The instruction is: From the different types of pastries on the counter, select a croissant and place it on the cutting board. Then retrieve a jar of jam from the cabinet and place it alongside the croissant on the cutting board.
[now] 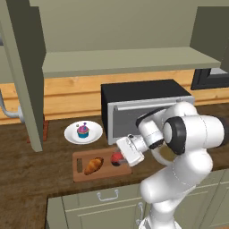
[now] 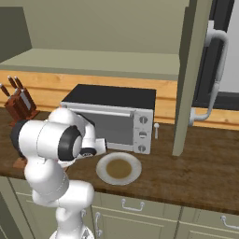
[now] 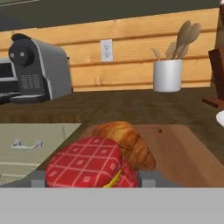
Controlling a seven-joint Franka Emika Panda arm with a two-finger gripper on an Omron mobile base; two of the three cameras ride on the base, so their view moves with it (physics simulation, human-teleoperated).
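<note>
The jaws are seen set to either side of the jam jar (image 3: 89,164), whose red checked lid sits between the two dark fingertips (image 3: 146,178) in the hand view; contact cannot be confirmed from this low angle, but the jar appears to be held. In the left base view the gripper (image 1: 120,157) is placed at the right end of the cutting board (image 1: 80,172), with the jar low over the wood or already resting on it.

Just beyond the jaws the croissant (image 3: 127,142) is found, lying on the board and very near the jar, perhaps touching it.

A risk is judged here: if the jar is pushed further forward, the croissant could be shoved along or off the board. If the jaws are opened while the jar is tilted or short of the surface, it could tip and roll toward the counter edge. On withdrawal, the lid could be caught by a fingertip.

Further out, a plate with a cupcake (image 1: 83,131) stands behind the board, well clear of the jaws.
</note>
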